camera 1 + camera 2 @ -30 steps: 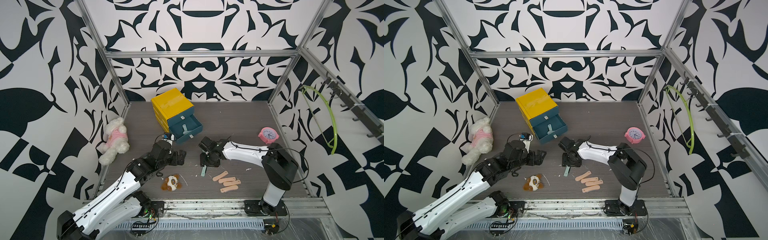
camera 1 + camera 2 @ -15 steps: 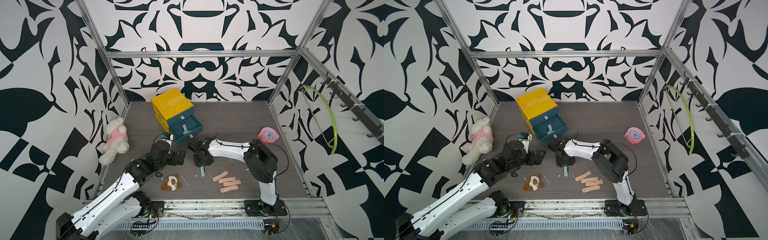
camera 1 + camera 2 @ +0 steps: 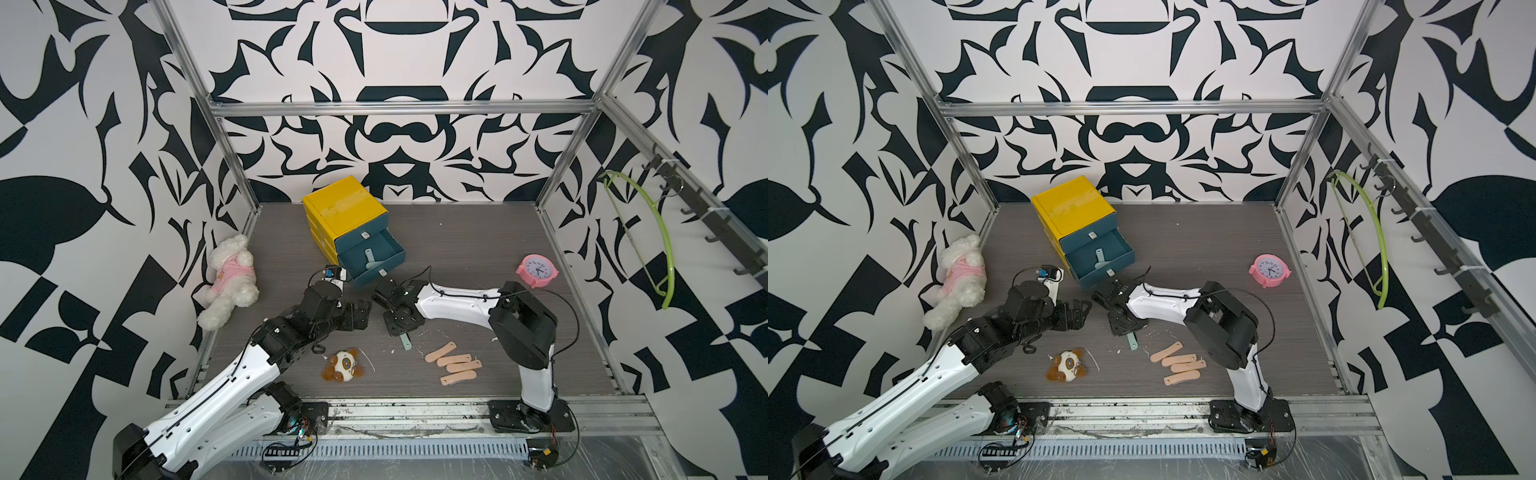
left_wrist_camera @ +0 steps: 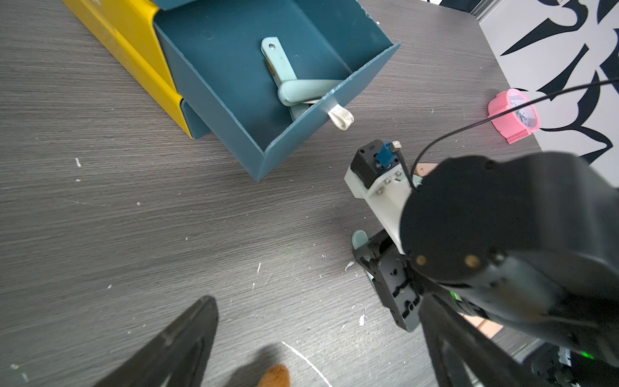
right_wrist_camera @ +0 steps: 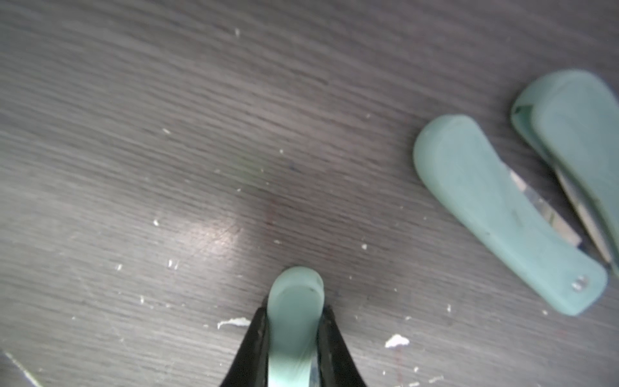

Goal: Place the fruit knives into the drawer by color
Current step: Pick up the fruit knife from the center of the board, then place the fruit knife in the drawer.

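Right hand (image 5: 294, 311) is grasping a slim pale-teal plastic folded knife (image 5: 295, 288), likely bound for the open dark-teal plastic drawer (image 4: 207, 83) holding matching teal knives (image 4: 301, 90); left hand (image 3: 360, 312) is hanging released.

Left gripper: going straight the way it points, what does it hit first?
Likely the right gripper, closed on a teal knife, just ahead of the left gripper; depth is unclear.

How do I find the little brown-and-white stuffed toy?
Look along the grey table's front edge, near the left arm. The brown-and-white plush toy lies there, beside four peach knives. It is small, round and fuzzy, unlike those smooth bars or the big white plush dog by the wall.
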### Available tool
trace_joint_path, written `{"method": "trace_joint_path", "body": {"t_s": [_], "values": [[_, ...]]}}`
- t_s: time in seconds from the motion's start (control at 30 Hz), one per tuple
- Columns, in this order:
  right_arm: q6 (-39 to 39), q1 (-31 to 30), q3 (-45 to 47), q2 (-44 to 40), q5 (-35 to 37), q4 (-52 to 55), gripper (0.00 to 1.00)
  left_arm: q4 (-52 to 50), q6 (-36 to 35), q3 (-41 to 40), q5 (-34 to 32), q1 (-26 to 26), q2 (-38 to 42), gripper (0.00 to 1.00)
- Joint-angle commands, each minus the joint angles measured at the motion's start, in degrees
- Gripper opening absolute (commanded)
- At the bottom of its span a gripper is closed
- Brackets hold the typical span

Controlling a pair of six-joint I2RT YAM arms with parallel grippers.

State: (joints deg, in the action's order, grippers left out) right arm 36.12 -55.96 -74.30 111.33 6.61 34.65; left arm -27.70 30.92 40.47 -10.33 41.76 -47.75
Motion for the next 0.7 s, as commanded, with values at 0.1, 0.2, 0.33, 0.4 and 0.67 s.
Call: {"method": "trace_joint_path", "body": {"t_s": [0.1, 0.2, 0.33, 0.4, 0.67], "values": [[-3.84, -0.44, 5.54, -9.5, 2.86, -12.58, 0.05, -0.77, 1.32, -1.08, -1.09, -0.1, 0.53, 0.99], [-5.12, -0.85, 7.37, -14.29, 3.92, -16.91, 0.04, -0.96, 1.93, -1.72, -1.82, -0.1, 0.86, 0.99], [-6.28, -0.88, 8.12, -20.53, 6.95, -21.97, 0.04, -1.58, 2.72, -2.54, -2.87, -0.1, 1.46, 0.99], [-7.0, -0.9, 6.86, -22.53, 8.08, -24.36, 0.04, -1.76, 3.21, -3.11, -3.41, -0.1, 1.98, 0.99], [-6.62, 1.81, -3.93, -18.3, 11.97, -33.45, 0.04, -1.99, 5.16, -4.26, -4.04, -0.1, 3.98, 0.99]]}}
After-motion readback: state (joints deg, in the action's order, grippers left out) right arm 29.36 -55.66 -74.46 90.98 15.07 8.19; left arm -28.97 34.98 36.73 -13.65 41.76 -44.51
